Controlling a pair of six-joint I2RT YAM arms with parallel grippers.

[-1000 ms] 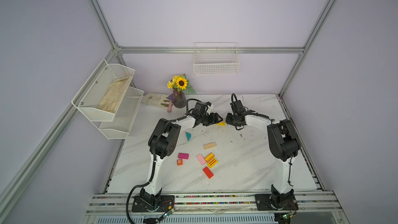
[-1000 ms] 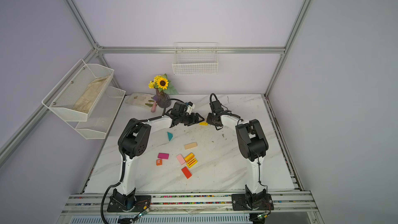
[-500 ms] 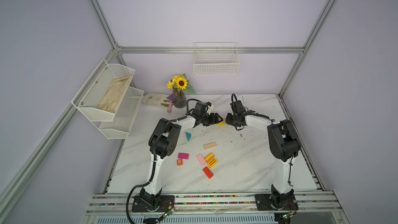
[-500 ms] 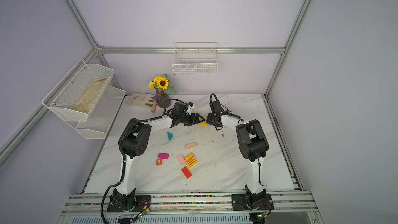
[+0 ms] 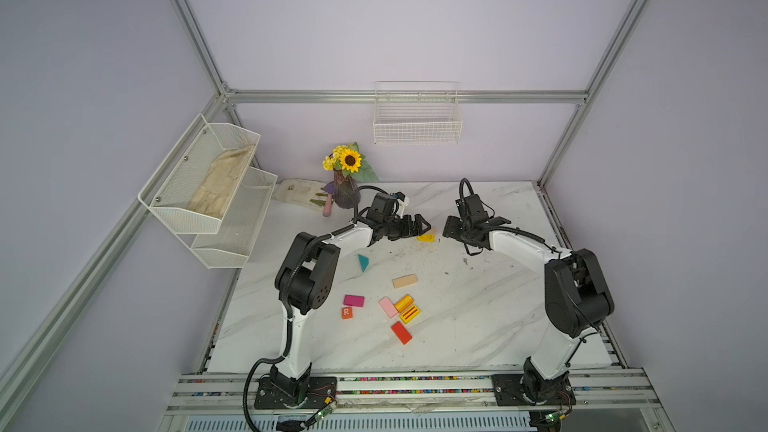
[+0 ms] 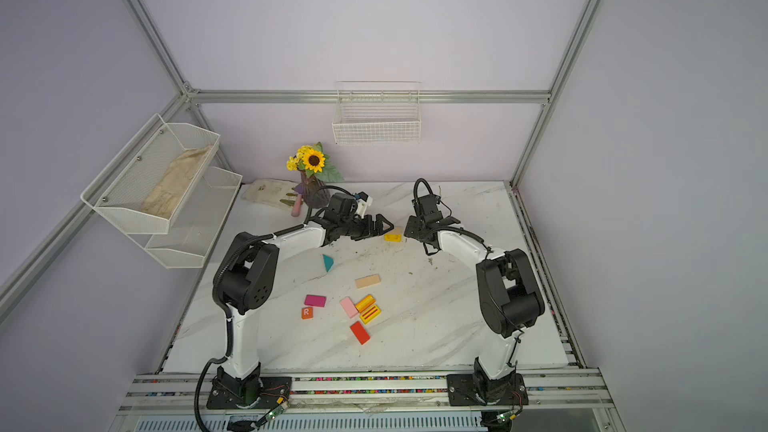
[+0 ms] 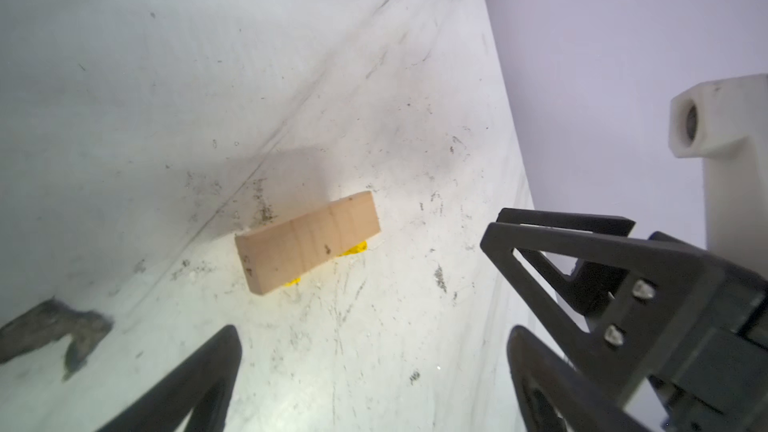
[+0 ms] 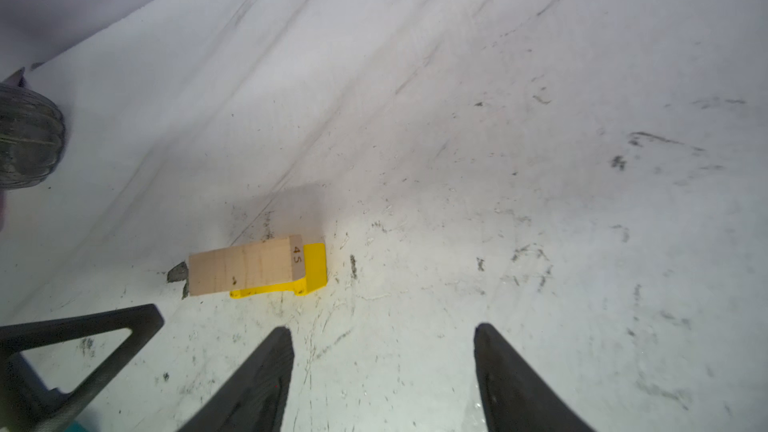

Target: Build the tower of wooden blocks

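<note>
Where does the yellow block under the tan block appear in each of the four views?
Top view: yellow block, far middle of the table.
Top view: yellow block, same spot.
Left wrist: yellow block mostly hidden, edges peeking from under the tan block.
Right wrist: yellow block sticks out past the tan block's numbered end.
Shared landmark: the tan block on it.

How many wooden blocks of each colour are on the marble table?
Plain tan wooden blocks: 2
Yellow or amber blocks: 3
Teal triangular block: 1
Magenta slab: 1
Pink slab: 1
Red slab: 1
Orange R cube: 1
Total: 10
</note>
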